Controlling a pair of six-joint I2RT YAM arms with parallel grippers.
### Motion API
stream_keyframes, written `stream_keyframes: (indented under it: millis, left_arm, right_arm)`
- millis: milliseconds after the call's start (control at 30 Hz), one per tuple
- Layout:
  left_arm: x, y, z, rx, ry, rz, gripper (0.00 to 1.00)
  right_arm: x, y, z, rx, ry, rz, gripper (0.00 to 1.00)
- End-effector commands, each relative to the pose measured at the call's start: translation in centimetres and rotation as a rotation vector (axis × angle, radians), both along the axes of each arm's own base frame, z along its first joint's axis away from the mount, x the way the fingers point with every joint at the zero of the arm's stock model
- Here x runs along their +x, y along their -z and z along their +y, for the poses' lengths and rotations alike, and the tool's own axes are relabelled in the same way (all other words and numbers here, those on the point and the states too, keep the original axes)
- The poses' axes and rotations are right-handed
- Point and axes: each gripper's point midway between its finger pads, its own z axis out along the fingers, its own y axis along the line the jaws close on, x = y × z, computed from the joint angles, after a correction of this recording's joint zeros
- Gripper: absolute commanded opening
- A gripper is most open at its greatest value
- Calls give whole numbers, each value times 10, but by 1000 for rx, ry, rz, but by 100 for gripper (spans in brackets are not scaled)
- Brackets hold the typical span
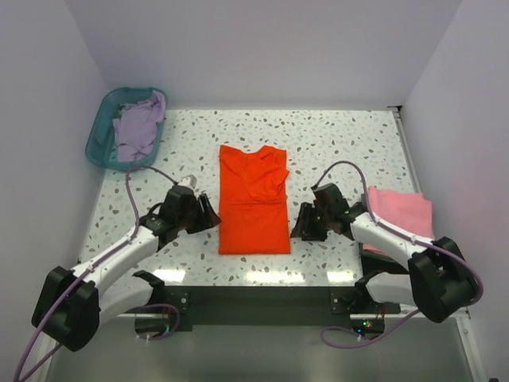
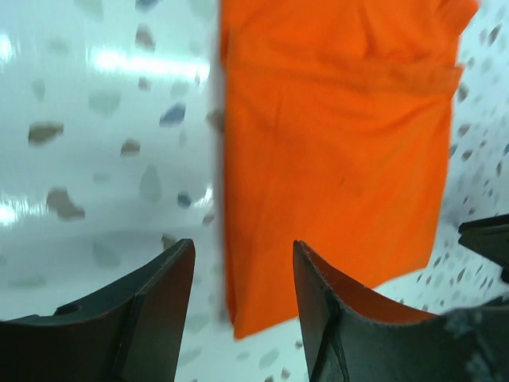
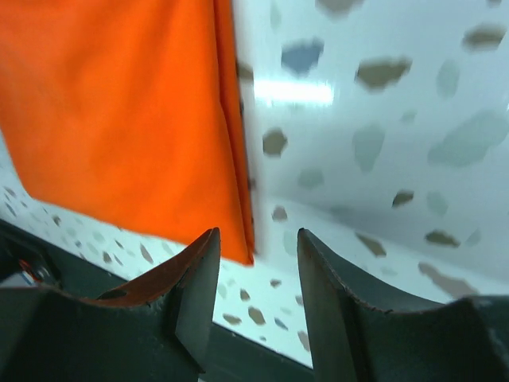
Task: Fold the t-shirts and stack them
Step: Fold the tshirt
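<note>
Now | left gripper (image 1: 210, 216) parted beside orange-red t-shirt (image 1: 254, 208) | right gripper (image 1: 301, 225) likewise

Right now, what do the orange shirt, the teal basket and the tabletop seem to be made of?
Orange shirt: soft matte cloth, likely cotton knit; creases and a stitched hem show.
Teal basket: probably moulded plastic; thin rigid rim, smooth even colour.
Tabletop: glossy speckled surface, terrazzo-look; lamp glare reflects, stone or laminate unclear.
</note>
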Motion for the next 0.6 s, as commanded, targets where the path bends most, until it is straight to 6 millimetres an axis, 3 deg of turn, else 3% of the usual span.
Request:
stream_keyframes:
  millis: [0, 233, 367, 567]
  left_arm:
    - [-46, 16, -5, -77, 70, 118, 57]
    - [-91, 35, -11, -117, 135, 206, 58]
    - [-108, 55, -15, -125, 143, 261, 58]
    - [-115, 64, -17, -158, 123, 279, 54]
  right_arm:
    - [-40, 5, 2, 0, -46, 80, 48]
    - [-78, 29, 11, 36, -70, 184, 48]
    - [-80, 32, 14, 56, -49, 189, 47]
    - [-81, 36, 14, 67, -17, 202, 47]
